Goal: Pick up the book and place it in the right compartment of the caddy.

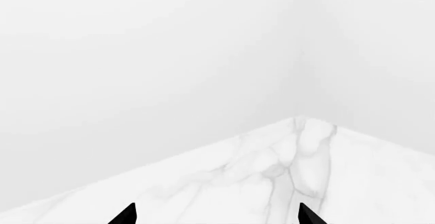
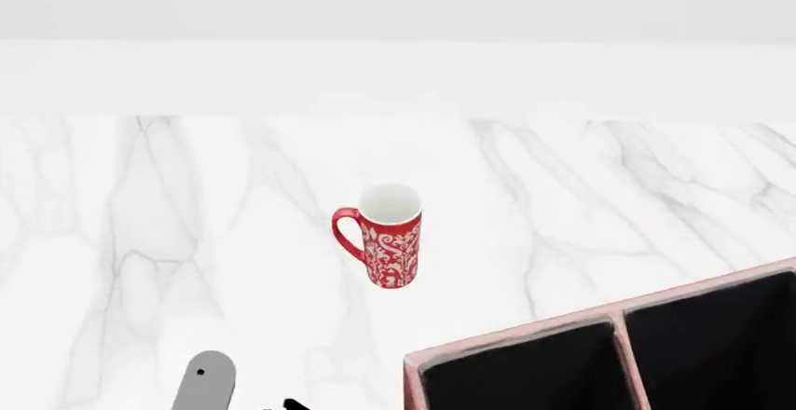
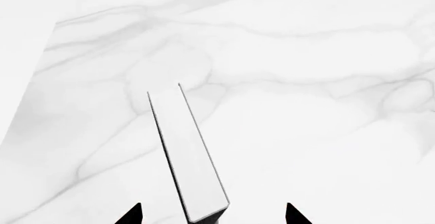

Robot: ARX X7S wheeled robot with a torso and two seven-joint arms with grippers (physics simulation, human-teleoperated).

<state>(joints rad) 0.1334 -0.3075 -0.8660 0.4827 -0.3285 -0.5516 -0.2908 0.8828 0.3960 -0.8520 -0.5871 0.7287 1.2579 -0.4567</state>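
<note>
Showing one book [image 3: 189, 158] between my spread right end effector [image 3: 213, 215], one mug [image 2: 390, 235], one caddy [image 2: 523, 335]; left end effector [image 1: 217, 215] spread over counter [image 2: 597, 177].

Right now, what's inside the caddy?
In the head view the caddy shows two compartments split by a divider, both with only black interior visible. Their floors and the caddy's near part run out of frame, so anything lying there can't be seen.
</note>
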